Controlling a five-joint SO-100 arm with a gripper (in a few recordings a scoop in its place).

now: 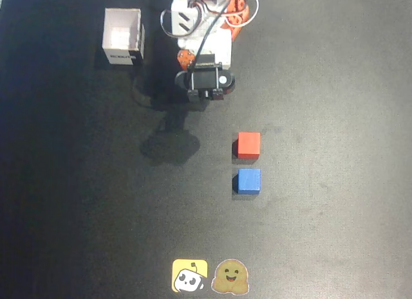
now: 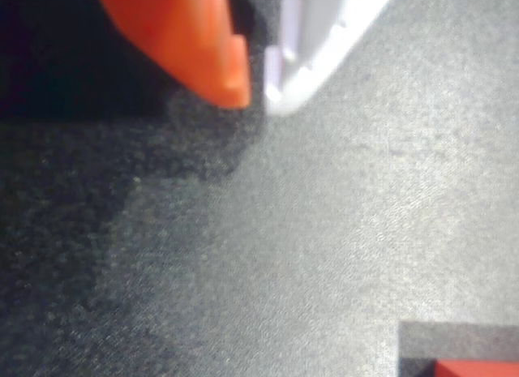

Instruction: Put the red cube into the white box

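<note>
The red cube (image 1: pixel 248 145) sits on the black mat right of centre, with a blue cube (image 1: pixel 248 181) just below it in the overhead view. A corner of the red cube (image 2: pixel 477 369) also peeks in at the bottom right of the wrist view. The white box (image 1: pixel 122 36), open-topped with a black label on its side, stands at the upper left. My arm (image 1: pixel 205 79) is folded near its base at the top centre, well above the cubes. My gripper (image 2: pixel 256 93) has its orange and white fingertips nearly touching, holding nothing.
Two stickers, a yellow one (image 1: pixel 189 276) and a brown smiling one (image 1: pixel 231 277), lie at the bottom edge of the mat. The arm's base and cables (image 1: pixel 206 16) stand at the top, just right of the box.
</note>
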